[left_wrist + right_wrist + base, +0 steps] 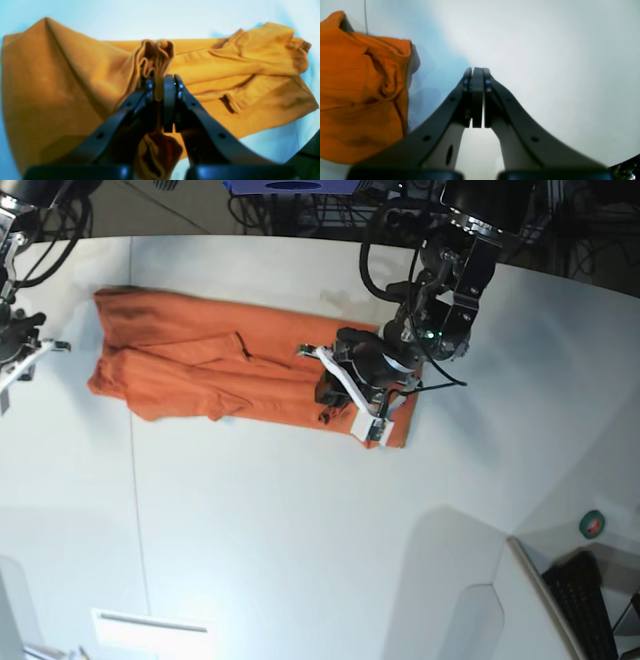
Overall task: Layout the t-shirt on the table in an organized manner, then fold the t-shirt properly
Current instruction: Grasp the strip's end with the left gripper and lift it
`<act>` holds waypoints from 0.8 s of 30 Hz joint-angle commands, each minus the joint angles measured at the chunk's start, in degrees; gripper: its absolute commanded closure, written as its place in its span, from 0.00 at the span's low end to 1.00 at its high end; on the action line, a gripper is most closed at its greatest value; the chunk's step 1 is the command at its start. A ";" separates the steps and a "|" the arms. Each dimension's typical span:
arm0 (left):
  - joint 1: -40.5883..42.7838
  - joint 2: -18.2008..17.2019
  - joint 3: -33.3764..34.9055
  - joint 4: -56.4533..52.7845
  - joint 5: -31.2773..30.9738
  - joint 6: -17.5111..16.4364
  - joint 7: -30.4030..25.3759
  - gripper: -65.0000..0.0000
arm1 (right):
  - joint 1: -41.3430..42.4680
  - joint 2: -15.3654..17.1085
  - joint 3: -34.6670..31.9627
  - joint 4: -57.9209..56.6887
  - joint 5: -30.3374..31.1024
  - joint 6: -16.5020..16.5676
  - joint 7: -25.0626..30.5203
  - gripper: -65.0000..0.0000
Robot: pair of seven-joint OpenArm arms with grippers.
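Left end effector (pixel 162 85) is clamped on a bunched fold of the orange t-shirt (pixel 62 82); left wrist view shows gathered cloth pinched between the two dark fingers (pixel 170 92), with more fabric hanging below them. In the base view that left end effector (pixel 335 390) sits over the shirt's right end, low to the cloth.

T-shirt (pixel 200 360) lies on the white table (pixel 300 530) as a long, narrow, doubled-over band running left to right, far side of the table. Left part is wider, with a folded flap and creases; the right end is partly hidden under the arm. Not flat: ridges and wrinkles all along it.

Right end effector (pixel 477 75) is clenched with nothing in it, pads pressed together over bare table (pixel 545 75). Right wrist view has the t-shirt (pixel 357 95) to its left, rumpled edge just beside the finger base, not touching the tips. In the base view the right end effector (pixel 25 355) is at the far left edge, apart from the shirt's left end.

Thin seam line (pixel 135 510) runs down the table below the shirt's left part.
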 commanded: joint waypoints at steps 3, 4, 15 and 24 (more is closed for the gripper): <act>-1.44 0.03 1.44 0.76 -0.53 -0.25 -0.79 1.00 | 0.59 0.83 0.29 1.27 0.21 0.02 1.11 1.00; -1.44 0.03 1.35 0.59 -0.53 -0.25 -0.79 1.00 | 0.59 0.83 0.29 1.27 0.21 0.02 1.11 1.00; -1.70 0.03 1.79 0.50 -0.53 -0.25 -0.79 1.00 | 0.68 0.83 0.29 1.27 0.21 0.02 1.11 1.00; -1.70 -0.05 1.79 0.50 -0.79 -0.25 -0.70 0.82 | 0.76 0.83 0.29 1.27 0.21 0.02 1.11 1.00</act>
